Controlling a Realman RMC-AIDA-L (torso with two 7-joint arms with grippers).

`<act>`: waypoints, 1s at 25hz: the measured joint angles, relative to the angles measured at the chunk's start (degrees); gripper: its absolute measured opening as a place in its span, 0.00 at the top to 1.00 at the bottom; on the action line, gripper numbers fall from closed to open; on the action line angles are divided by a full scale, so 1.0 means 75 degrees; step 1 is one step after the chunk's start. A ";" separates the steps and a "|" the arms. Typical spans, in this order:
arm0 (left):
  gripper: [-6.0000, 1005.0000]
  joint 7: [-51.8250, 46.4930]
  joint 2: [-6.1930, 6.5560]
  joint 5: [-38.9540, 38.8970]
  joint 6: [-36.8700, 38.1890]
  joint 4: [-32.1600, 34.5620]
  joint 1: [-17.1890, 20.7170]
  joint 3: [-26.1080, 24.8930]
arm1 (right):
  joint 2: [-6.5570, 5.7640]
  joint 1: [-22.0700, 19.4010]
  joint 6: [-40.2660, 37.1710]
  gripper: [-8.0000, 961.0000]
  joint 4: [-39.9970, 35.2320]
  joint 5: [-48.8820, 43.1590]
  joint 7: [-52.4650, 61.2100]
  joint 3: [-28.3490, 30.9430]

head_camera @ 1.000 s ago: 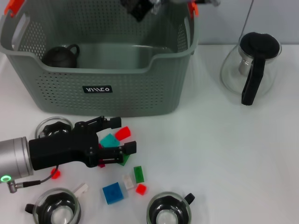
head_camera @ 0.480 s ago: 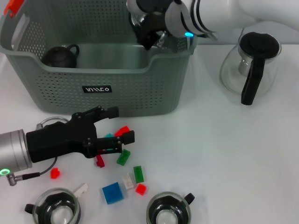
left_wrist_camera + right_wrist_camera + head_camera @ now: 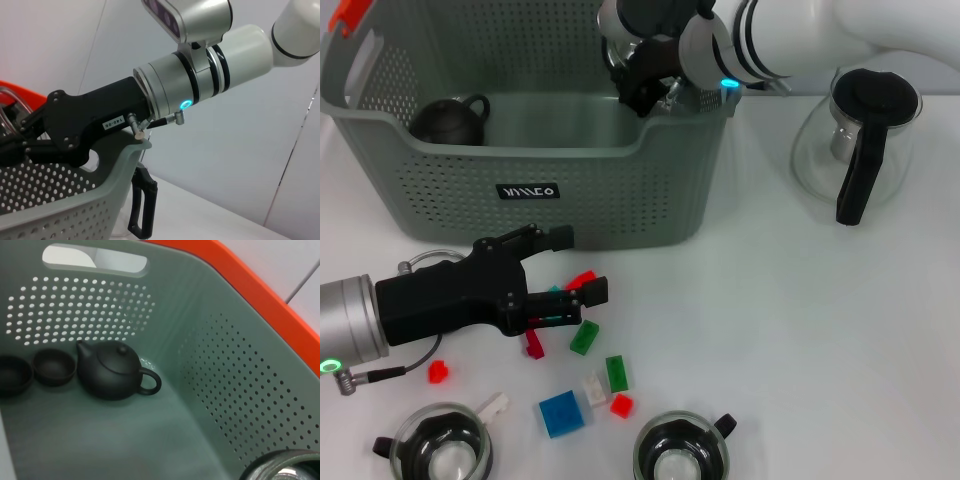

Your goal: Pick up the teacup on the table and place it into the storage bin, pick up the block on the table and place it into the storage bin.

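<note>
up at the far right corner of the storage bin (image 3: 570,190), the right gripper (image 3: 645,85) hangs just above the rim, its black body tilted down into the basket. it seems to carry a glass teacup (image 3: 282,467): the right wrist view shows a rounded glass rim close under the camera, over the bin's floor, but whether the fingers are clamped on it i cannot tell. inside the bin, near its left wall, sits a dark teapot (image 3: 452,120); the right wrist view also shows two small dark cups (image 3: 35,371) lined up just beside its spout.

above the table in front of the bin, the left gripper (image 3: 563,277) hovers nearly level, reaching toward the right over a scatter of small blocks. its two black fingers (image 3: 545,237) stand apart, one close to the bin's front wall, the other lower, and a teal block (image 3: 556,297) and a red block (image 3: 582,280) show in the gap between them without any clear grip. just past the lower finger lie a dark red block (image 3: 534,345) and a green block (image 3: 584,338). farther toward the near edge are another green block (image 3: 616,373), a white one (image 3: 594,388), a small red one (image 3: 621,404) and a blue block (image 3: 561,413).

two glass teacups with black handles (image 3: 681,450) stand at the near edge, a third is half hidden behind the left arm. a glass pot with a black lid (image 3: 855,140) stands well to the right of the bin.
</note>
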 joint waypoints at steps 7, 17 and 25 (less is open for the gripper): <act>0.05 0.0000 0.0000 0.0000 0.0028 0.0000 0.0010 0.0000 | -0.0065 -0.0017 -0.0287 0.92 -0.0131 -0.0041 0.0257 0.0015; 0.05 -0.0032 0.0000 0.0004 0.0082 0.0027 0.0073 0.0000 | -0.0083 -0.0165 -0.0403 0.69 -0.0520 -0.0072 0.0300 0.0013; 0.05 -0.0049 0.0023 0.0052 0.0246 0.0175 0.0131 0.0000 | -0.0103 -0.1504 -0.1090 0.35 -0.3466 -0.0055 0.0473 0.0283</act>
